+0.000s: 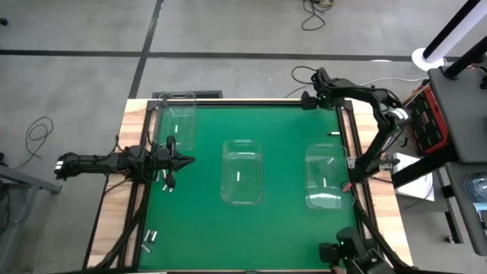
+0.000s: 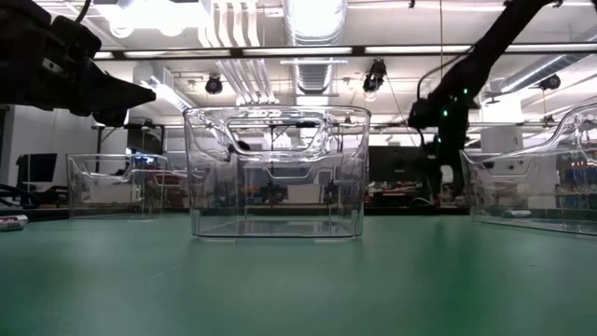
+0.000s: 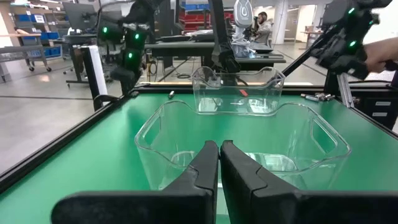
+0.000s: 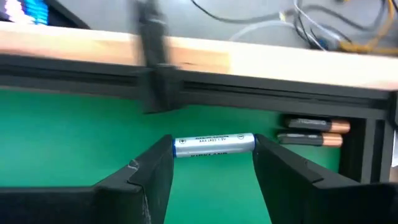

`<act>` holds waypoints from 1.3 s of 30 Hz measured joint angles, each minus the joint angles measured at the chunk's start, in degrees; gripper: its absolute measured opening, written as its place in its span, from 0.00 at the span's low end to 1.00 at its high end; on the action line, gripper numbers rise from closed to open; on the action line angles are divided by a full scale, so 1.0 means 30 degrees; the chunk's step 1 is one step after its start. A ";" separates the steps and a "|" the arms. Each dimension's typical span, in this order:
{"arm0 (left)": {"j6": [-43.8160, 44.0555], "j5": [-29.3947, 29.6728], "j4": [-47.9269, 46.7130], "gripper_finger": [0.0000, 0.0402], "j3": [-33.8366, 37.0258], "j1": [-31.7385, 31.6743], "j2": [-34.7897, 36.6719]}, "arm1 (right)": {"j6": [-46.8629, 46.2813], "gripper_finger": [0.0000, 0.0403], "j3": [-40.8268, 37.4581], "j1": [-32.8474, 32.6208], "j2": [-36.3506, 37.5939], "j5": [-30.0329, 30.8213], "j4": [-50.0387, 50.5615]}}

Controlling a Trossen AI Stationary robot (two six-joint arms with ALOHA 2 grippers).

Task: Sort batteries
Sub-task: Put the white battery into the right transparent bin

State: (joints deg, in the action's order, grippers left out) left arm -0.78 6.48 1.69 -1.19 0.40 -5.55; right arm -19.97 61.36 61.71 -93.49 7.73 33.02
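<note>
My right gripper (image 1: 308,100) is at the table's far right corner, and in its wrist view (image 4: 213,163) a silvery-blue battery (image 4: 214,144) spans the gap between its fingers. My left gripper (image 1: 187,160) is shut and empty. It hovers above the mat between the left bin (image 1: 176,120) and the middle bin (image 1: 242,172), pointing toward the table's right edge (image 3: 219,163). Loose batteries (image 1: 168,183) lie on the mat just near of it, and more batteries (image 1: 148,239) lie at the near left. A single battery (image 1: 332,134) lies by the right bin (image 1: 327,176). My right gripper has the battery between its two fingertips, one finger (image 4: 155,171) at each end (image 4: 179,145), so the battery lies crosswise to the fingers. The fingers slant down toward the table's far edge. Whether the battery is clear of the mat I cannot tell.
Two black-and-copper batteries (image 4: 314,132) lie against the black rail just past the right gripper. The wooden far edge (image 4: 261,59) is right behind that rail. The three clear bins stand in a row across the green mat (image 1: 289,221), with open mat toward the near edge.
</note>
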 joint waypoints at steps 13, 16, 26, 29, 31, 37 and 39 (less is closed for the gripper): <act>0.0000 0.0000 0.0006 0.00 0.0000 -0.0004 -0.0005 | -0.2981 0.48 0.0029 -0.8584 0.6719 -0.0058 0.5425; 0.0000 0.0000 0.0002 0.00 0.0000 0.0000 -0.0004 | -0.5072 0.48 0.0029 -1.1361 0.8433 0.0069 0.6680; 0.0000 0.0000 0.0002 0.00 0.0000 -0.0002 -0.0004 | -1.5610 0.48 -0.0039 -1.9162 1.1764 -0.0029 1.4764; 0.0000 0.0000 0.0000 0.00 0.0000 -0.0005 0.0001 | -1.7780 0.48 -0.0612 -2.0858 1.1743 -0.0235 1.5350; 0.0000 0.0000 0.0000 0.00 0.0000 -0.0007 -0.0006 | -1.8633 0.47 -0.1222 -2.1625 1.1541 -0.0257 1.5176; 0.0000 0.0000 0.0004 0.00 0.0000 -0.0004 -0.0001 | -1.9649 0.48 -0.3940 -2.2418 1.0324 -0.1752 1.3893; 0.0000 -0.0003 0.0003 0.00 0.0000 -0.0007 -0.0002 | -1.9460 0.48 -0.5017 -2.2418 0.9864 -0.2902 1.2494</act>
State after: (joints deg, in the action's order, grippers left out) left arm -0.78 6.47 1.70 -1.19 0.38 -5.55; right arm -78.35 46.31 -5.54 -63.90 -0.98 70.50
